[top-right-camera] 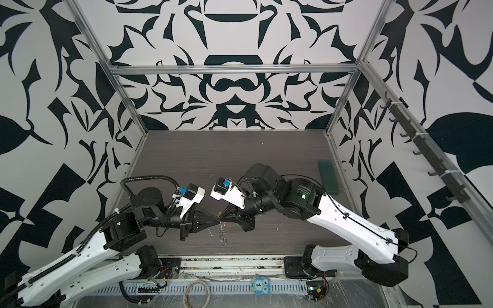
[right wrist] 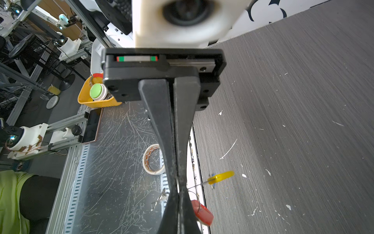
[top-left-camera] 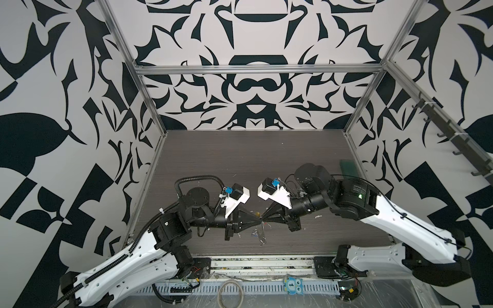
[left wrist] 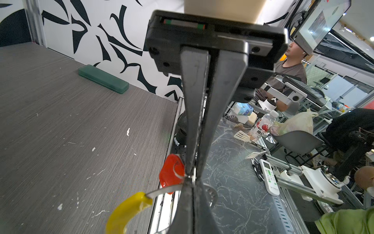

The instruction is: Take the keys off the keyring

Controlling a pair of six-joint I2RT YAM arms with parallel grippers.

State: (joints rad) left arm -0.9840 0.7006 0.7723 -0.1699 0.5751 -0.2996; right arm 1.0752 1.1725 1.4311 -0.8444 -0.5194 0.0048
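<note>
1. plainly, both arms meet tip to tip in the air above the table [top-left-camera: 240, 154]. they are well apart from the green case [top-left-camera: 348, 168], which lies flat beside the right wall. in both top views the meeting spot is to the left of the case and nearer the front edge than it.
2. the left gripper [top-left-camera: 259, 219] has its fingers pressed together. in the left wrist view its tips close at the tiny metal ring of the red key [left wrist: 172, 174], as far as i can tell.
3. the right gripper [top-left-camera: 264, 217] is pressed together too. in the right wrist view it pinches the thin grey band of the keyring [right wrist: 197, 185], just beside the yellow section [right wrist: 220, 177].
4. the red key hangs off the table, touching the left gripper's tips, and is nowhere near the green case.
5. the yellow section [left wrist: 127, 210] curves away from the pinch, held clear of the table.
6. in a top view a thin tangle of the keyring [top-left-camera: 262, 238] shows just past the tips, on the side away from the green case. it is too small to tell whether it hangs or rests on the table.
</note>
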